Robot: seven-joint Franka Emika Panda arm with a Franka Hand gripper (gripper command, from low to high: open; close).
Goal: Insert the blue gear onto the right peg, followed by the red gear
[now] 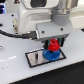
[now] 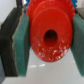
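A: Exterior view first, what've we got?
B: The gripper hangs right over the grey plate, with the red gear in it, directly above the blue gear, which sits low over the plate. Can't make out the right peg, it's hidden.

A: And the wrist view?
B: Red gear fills the shot, centre hole facing us, green pads pressed against both of its sides. So the fingers are clamped on it.
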